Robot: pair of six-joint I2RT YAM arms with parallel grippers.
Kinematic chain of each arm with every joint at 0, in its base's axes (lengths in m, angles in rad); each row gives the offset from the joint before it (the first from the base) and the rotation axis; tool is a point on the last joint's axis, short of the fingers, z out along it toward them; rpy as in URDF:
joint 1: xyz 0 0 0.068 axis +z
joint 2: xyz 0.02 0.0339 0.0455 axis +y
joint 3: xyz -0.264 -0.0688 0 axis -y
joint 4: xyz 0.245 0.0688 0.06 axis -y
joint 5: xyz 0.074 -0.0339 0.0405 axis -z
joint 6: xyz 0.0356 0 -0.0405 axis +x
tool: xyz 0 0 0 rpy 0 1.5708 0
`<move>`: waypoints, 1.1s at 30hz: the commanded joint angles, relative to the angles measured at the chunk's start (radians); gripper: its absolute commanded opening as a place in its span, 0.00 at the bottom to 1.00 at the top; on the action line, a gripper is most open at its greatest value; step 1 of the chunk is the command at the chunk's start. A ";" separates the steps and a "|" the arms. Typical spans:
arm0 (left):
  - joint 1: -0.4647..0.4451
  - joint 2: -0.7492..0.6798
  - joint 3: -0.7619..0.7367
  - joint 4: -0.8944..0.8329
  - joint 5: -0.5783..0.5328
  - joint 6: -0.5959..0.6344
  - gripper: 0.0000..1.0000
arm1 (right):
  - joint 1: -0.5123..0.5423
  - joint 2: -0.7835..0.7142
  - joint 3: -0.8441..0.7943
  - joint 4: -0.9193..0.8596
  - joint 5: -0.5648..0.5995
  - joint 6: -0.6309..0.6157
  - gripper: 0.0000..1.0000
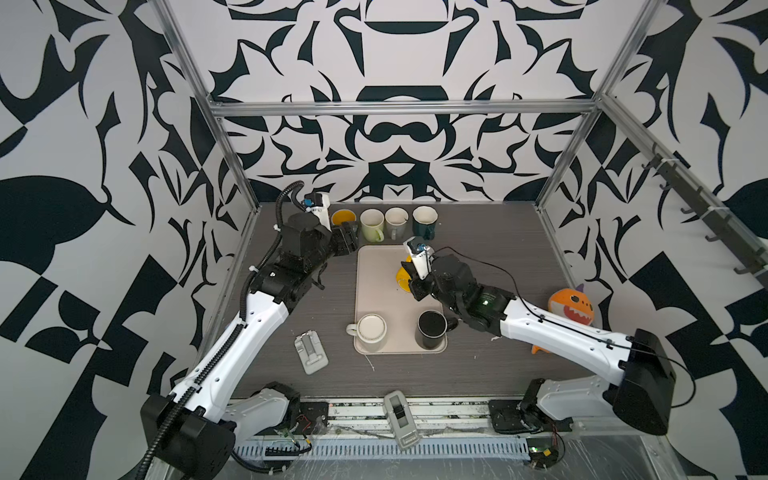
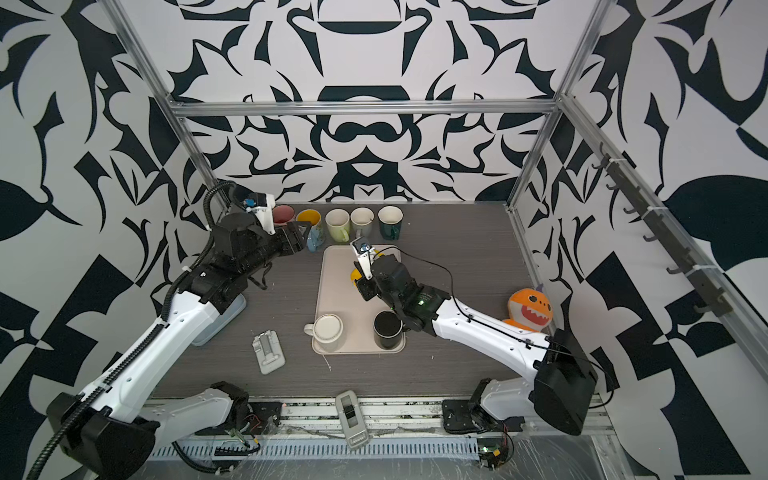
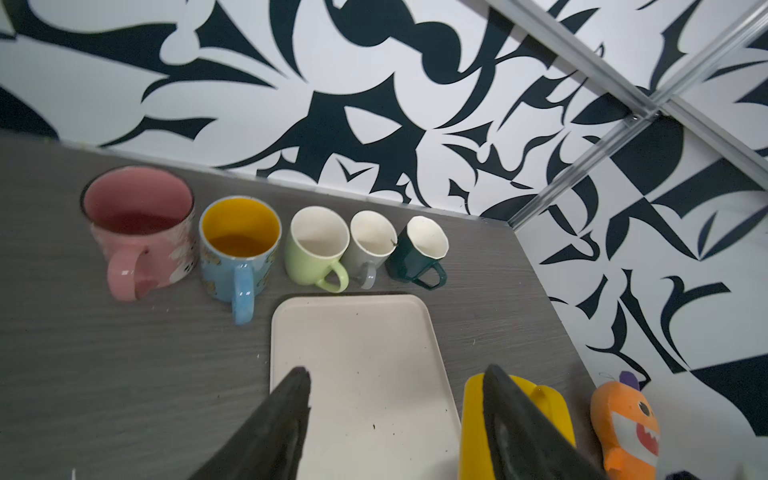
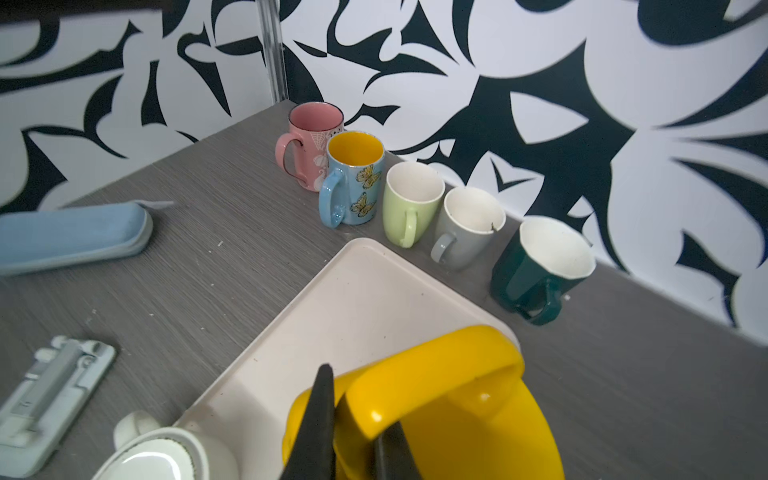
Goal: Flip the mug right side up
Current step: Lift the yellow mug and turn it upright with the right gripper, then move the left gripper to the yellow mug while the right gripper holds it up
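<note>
Gripping the yellow mug (image 4: 457, 399) by its handle, the right gripper (image 4: 357, 407) has both fingers pinched tight on that loop. The mug is tipped over over the far part of the beige tray (image 1: 374, 282), around its middle left-to-right, hanging clearly above it. In both top views the arm hides most of the mug.

The left gripper (image 3: 397, 374) has its fingers spread apart with nothing between them, and it's up by the blue butterfly mug (image 3: 237, 253) in the back row. That row goes pink mug (image 3: 141, 224), blue butterfly mug, light green mug (image 3: 316, 249), grey mug (image 3: 370, 245), dark green mug (image 3: 419, 253), all mouth-up.

On the near end of the tray a white mug (image 1: 371, 330) sits bottom-up beside a black mug (image 1: 430, 328).
</note>
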 commanded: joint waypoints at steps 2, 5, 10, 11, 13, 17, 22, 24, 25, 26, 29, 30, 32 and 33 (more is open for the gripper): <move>0.007 0.040 0.105 -0.085 0.123 0.126 0.70 | 0.065 0.015 0.076 0.186 0.221 -0.362 0.00; 0.025 0.064 0.164 -0.123 0.185 0.152 0.70 | 0.103 0.060 0.069 0.267 0.317 -0.557 0.00; 0.061 0.102 0.252 -0.188 0.317 0.193 0.70 | 0.138 0.132 0.042 0.438 0.416 -0.817 0.00; 0.062 0.107 0.272 -0.211 0.335 0.209 0.71 | 0.141 0.141 0.035 0.463 0.423 -0.857 0.00; 0.062 0.150 0.319 -0.267 0.382 0.247 0.70 | 0.146 0.163 0.024 0.530 0.441 -0.937 0.00; 0.061 0.203 0.398 -0.389 0.460 0.310 0.68 | 0.152 0.195 0.003 0.671 0.458 -1.080 0.00; 0.058 0.271 0.453 -0.533 0.538 0.354 0.63 | 0.152 0.264 -0.002 0.846 0.465 -1.244 0.00; 0.049 0.279 0.449 -0.555 0.533 0.365 0.62 | 0.152 0.293 0.001 0.912 0.463 -1.302 0.00; 0.043 0.281 0.444 -0.563 0.522 0.370 0.62 | 0.152 0.308 0.002 0.938 0.460 -1.328 0.00; 0.037 0.280 0.440 -0.569 0.514 0.377 0.62 | 0.152 0.320 0.004 0.957 0.459 -1.343 0.00; 0.017 0.282 0.438 -0.599 0.496 0.403 0.62 | 0.152 0.345 0.010 0.997 0.454 -1.370 0.00; 0.010 0.284 0.440 -0.623 0.485 0.411 0.63 | 0.152 0.349 0.012 1.000 0.451 -1.372 0.00; -0.003 0.288 0.443 -0.639 0.459 0.418 0.63 | 0.152 0.353 0.016 1.002 0.450 -1.375 0.00; -0.006 0.292 0.444 -0.649 0.451 0.420 0.63 | 0.152 0.355 0.017 1.003 0.449 -1.378 0.00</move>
